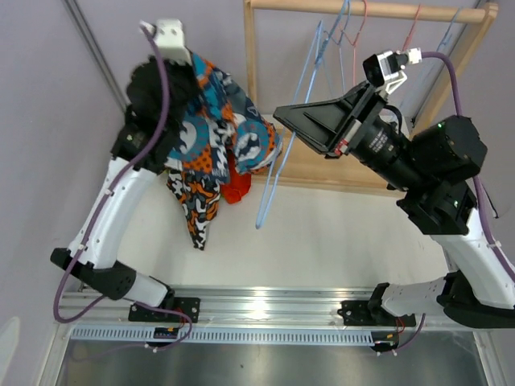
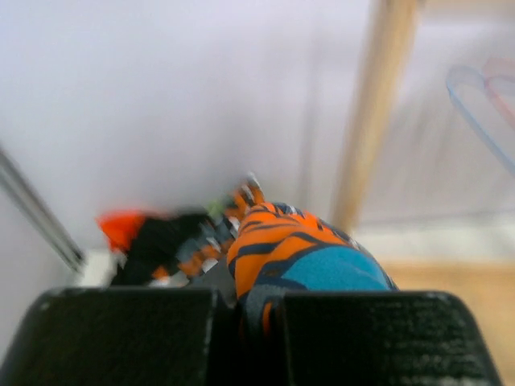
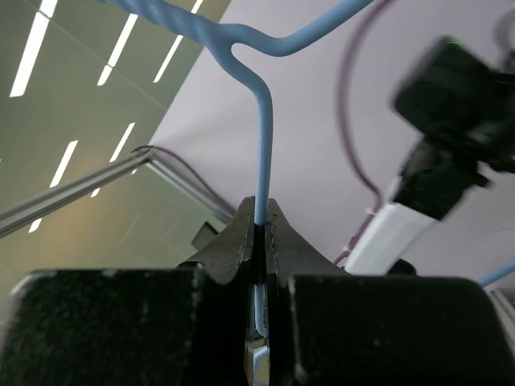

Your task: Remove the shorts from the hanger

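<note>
The shorts [image 1: 211,133], a multicolour bundle blotched blue, orange, white and black, hang at the far left above the tabletop [image 1: 338,233]. They are held from above, and the lowest tail droops toward the near side. The left gripper [image 2: 251,312] is clamped together on a fold of this cloth, with orange and blue fabric bulging out just past its fingers. Beyond it, the left wrist view shows a blurred heap [image 2: 157,237] of orange-red and black cloth lying by the wall. To the right, the bundle's edge reaches a blue hanger [image 1: 273,173]. I cannot tell whether the cloth is still caught on the wire. The right gripper [image 1: 282,119] is pinched shut on that hanger's wire below its twisted neck. Farther right stands a wooden rack [image 1: 370,10], with more wire hangers [image 1: 354,28] hooked over its top rail.
</note>
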Action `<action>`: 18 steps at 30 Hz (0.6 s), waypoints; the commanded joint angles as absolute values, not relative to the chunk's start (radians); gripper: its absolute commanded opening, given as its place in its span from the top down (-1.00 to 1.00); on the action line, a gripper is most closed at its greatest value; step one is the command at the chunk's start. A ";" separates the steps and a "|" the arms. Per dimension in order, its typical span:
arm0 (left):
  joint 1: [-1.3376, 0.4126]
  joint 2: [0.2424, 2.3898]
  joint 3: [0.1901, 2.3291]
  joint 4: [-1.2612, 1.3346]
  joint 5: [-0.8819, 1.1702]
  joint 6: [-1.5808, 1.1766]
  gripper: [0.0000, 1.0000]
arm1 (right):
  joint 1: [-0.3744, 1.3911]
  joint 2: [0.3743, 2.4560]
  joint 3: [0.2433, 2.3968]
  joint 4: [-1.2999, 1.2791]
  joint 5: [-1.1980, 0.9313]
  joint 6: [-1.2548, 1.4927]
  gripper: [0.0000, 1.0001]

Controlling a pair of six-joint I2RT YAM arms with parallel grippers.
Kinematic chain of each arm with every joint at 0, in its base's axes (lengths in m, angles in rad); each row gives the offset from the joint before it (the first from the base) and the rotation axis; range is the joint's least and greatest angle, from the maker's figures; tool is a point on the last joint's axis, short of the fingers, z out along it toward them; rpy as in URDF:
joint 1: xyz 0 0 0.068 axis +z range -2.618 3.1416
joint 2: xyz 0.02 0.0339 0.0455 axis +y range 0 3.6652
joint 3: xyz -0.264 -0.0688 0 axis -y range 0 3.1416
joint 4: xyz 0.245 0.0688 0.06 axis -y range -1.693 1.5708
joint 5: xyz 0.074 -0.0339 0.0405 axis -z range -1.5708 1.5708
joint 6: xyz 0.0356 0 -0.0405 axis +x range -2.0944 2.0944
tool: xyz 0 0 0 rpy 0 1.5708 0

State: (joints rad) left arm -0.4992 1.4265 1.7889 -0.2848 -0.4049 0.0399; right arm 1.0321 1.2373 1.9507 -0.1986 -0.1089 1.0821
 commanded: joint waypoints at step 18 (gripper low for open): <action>-0.164 2.180 2.451 -0.235 -0.270 0.026 -0.72 | 0.448 1.350 1.779 -0.045 -0.586 1.219 1.00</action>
